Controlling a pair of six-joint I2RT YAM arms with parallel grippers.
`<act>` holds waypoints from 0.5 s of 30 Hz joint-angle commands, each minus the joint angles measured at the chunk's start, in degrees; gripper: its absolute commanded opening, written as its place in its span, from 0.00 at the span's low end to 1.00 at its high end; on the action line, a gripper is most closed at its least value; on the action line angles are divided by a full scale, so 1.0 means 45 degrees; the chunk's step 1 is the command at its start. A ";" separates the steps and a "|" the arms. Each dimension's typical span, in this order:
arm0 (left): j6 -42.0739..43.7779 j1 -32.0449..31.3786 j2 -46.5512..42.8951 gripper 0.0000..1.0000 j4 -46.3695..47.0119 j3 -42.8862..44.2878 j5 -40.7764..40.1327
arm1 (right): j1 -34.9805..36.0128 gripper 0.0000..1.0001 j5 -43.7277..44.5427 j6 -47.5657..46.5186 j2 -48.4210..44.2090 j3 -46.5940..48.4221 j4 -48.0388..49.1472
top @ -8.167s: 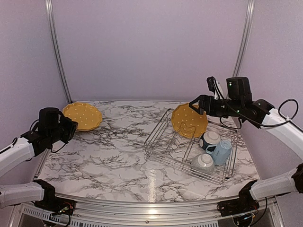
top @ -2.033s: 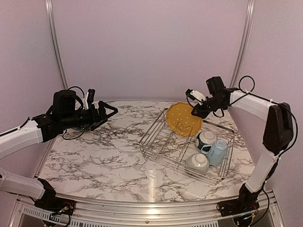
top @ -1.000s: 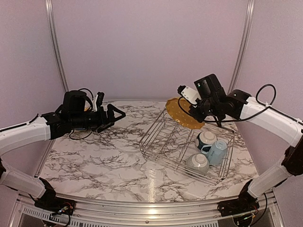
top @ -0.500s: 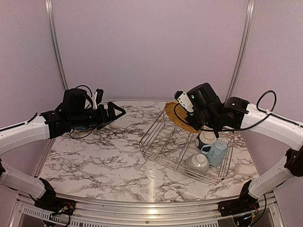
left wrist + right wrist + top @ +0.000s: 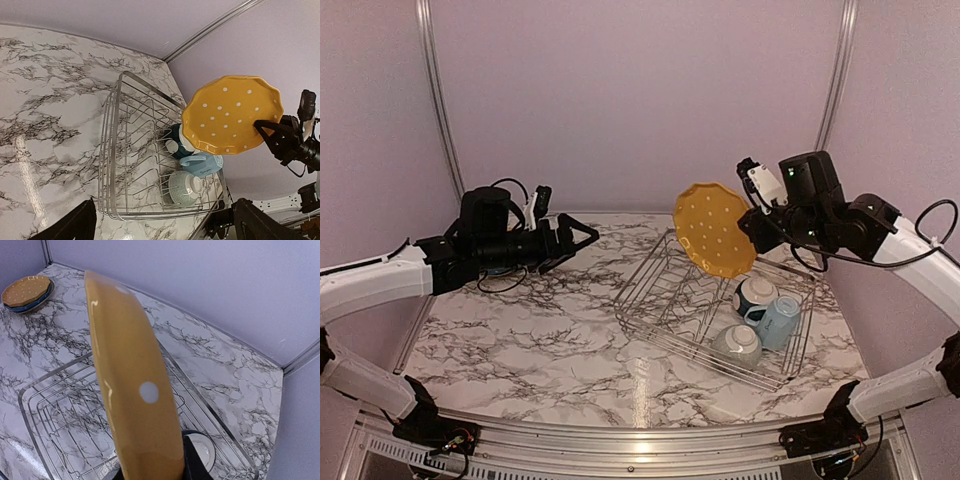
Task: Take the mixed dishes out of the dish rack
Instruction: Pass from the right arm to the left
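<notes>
Yellow plate (image 5: pixel 715 230) hangs on edge right of centre in the overhead view, above the dish rack (image 5: pixel 670 300), pinched at its right rim by the right gripper (image 5: pixel 752 222). Its dotted face looks left toward the wide-open, empty left gripper (image 5: pixel 582 245), well apart.

right hand (image 5: pixel 754 220) fingertips behind yellow plate (image 5: pixel 714 230), far plate stack (image 5: pixel 27 290) tiny

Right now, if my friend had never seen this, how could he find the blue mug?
Find the big silver wire dish rack on the right side of the marble table. At its near right end, three pieces huddle together. The mug is the pale blue one with a handle, beside two round bowls that have none.
</notes>
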 commanded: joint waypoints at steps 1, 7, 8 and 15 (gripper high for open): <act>-0.0244 -0.0271 0.0399 0.99 0.1118 0.0284 0.0499 | -0.1287 0.00 -0.3466 0.1955 -0.0624 0.0435 0.1501; -0.0472 -0.0540 0.0716 0.99 0.1539 0.0426 0.0722 | -0.2623 0.00 -0.7386 0.4018 -0.0875 -0.0297 0.3174; -0.0488 -0.0586 0.0750 0.99 0.1588 0.0427 0.0743 | -0.2871 0.00 -0.8059 0.4422 -0.0906 -0.0522 0.3609; -0.0672 -0.0835 0.0751 0.99 0.1779 0.0318 0.0791 | -0.3747 0.00 -1.1556 0.7708 -0.0862 -0.2864 0.7817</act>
